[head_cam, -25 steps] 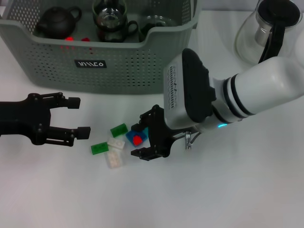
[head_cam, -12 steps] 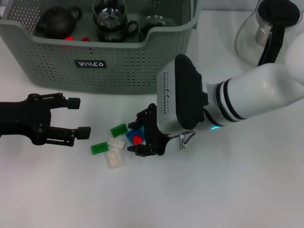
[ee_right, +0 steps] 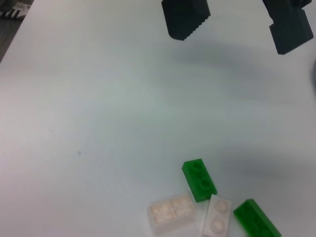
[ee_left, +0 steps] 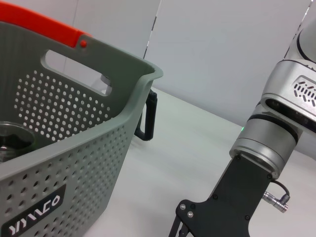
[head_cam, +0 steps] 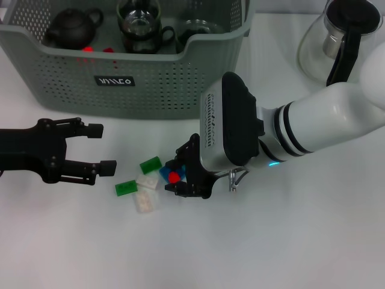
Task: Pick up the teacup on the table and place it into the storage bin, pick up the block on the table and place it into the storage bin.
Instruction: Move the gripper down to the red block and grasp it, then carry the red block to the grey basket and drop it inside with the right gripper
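right gripper (head_cam: pixel 180 171) down over the blocks, in front of the storage bin (head_cam: pixel 126 72)

its fingers sit either side of a small blue and red block (head_cam: pixel 171 175) on the white table (head_cam: pixel 271 241); whether they actually pinch it i cannot tell. two green blocks (head_cam: pixel 150 164) and two pale ones (head_cam: pixel 146 201) lie just beside it. the left gripper (head_cam: pixel 99 148) hovers nearby with its jaws apart, holding nothing. a dark teapot (head_cam: pixel 72 27) and glass cups (head_cam: pixel 139 25) sit inside the bin.
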`<state>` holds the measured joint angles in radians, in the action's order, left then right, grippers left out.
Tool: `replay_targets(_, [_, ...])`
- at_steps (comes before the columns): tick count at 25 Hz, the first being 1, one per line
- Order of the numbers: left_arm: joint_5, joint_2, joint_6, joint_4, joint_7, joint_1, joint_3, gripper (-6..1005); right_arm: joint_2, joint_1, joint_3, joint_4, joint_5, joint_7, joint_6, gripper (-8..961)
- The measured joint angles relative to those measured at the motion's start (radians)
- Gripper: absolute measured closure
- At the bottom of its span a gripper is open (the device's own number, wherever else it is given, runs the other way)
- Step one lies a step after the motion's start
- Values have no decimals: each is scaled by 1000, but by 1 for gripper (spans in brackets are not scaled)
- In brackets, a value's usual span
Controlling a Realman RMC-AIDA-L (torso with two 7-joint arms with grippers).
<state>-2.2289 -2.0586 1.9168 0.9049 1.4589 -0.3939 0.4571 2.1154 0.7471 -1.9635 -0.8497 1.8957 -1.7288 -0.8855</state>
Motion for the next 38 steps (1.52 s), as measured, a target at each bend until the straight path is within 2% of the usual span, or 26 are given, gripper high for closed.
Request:
replay_targets(14, [0, 0, 1, 0, 0, 4, 0, 83, 0, -1, -12, -4, 0, 0, 6, 558])
replay_targets(20, [0, 0, 1, 0, 0, 6, 1, 84, -3, -5, -11, -14, 0, -10, 2, 735])
replay_targets(22, [0, 0, 1, 0, 0, 7, 1, 84, -6, -7, -8, -22, 0, -14, 1, 841])
replay_targets(29, [0, 0, 2, -1, 0, 8, 2, 85, -13, -13, 17, -55, 3, -35, -11, 843])
replay_targets(33, [0, 3, 7, -2, 0, 11, -2, 86, -16, -22, 109, -95, 8, -41, -100, 842])
replay_targets(38, [-33, 9, 7, 4, 0, 19, -8, 87, -20, -37, 322, -156, 10, -45, -317, 842])
